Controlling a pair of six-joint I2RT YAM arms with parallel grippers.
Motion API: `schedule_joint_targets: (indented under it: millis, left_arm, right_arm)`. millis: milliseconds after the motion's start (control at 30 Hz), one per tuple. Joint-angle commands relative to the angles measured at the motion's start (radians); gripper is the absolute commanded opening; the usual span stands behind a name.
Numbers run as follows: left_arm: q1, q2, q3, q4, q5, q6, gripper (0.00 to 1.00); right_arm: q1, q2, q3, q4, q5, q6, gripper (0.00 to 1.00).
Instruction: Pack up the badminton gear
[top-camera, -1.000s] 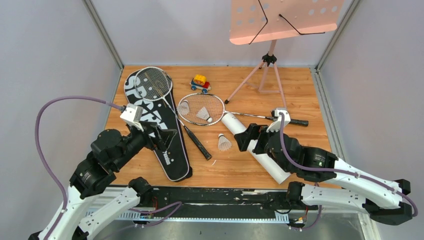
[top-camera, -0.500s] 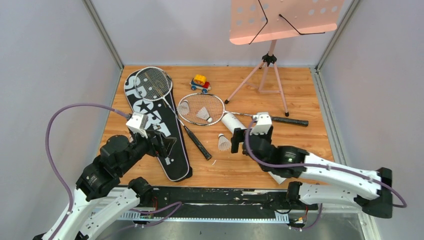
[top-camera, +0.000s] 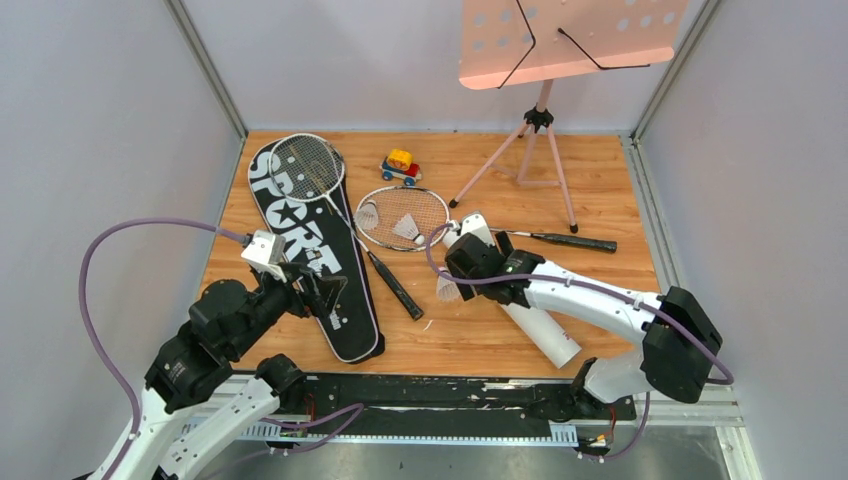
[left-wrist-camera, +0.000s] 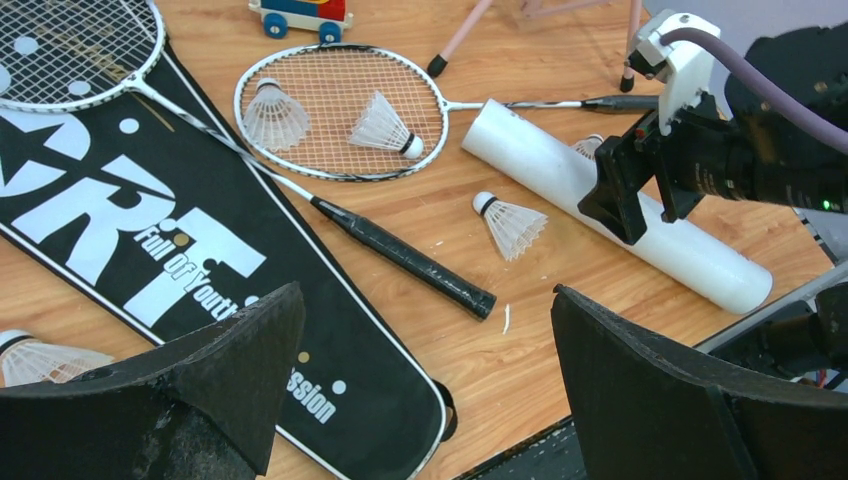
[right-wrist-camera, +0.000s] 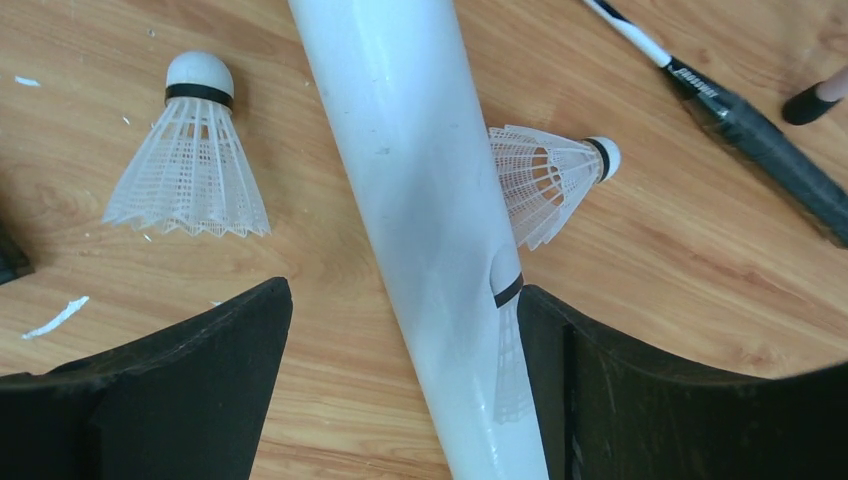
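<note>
white tube (right-wrist-camera: 420, 200) lies flat (slanting), a shuttlecock (right-wrist-camera: 190, 160) on either side

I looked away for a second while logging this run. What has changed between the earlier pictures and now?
The right tool came down and turned toward the white tube, and now straddles it with jaws open, gripping nothing yet. The left tool barely shifted above the black bag and is open. Tube, bag, rackets and shuttlecocks lie where they were.
</note>
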Motion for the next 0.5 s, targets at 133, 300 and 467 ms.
schedule_joint_targets:
  millis: [133, 300, 467]
  left_arm:
    - [-0.001, -0.027, -0.014, 0.007, -0.015, 0.02, 1.0]
    - [-0.001, -0.027, -0.014, 0.004, -0.019, 0.021, 1.0]
    - [-0.001, -0.027, -0.015, 0.003, -0.023, 0.02, 1.0]
  right_arm:
    - [-0.145, -0.035, 0.021, -0.031, -0.301, -0.109, 0.82]
    - [-0.156, 0.009, 0.026, -0.082, -0.294, -0.097, 0.86]
    - [-0.169, 0.037, 0.008, -0.088, -0.296, -0.089, 0.85]
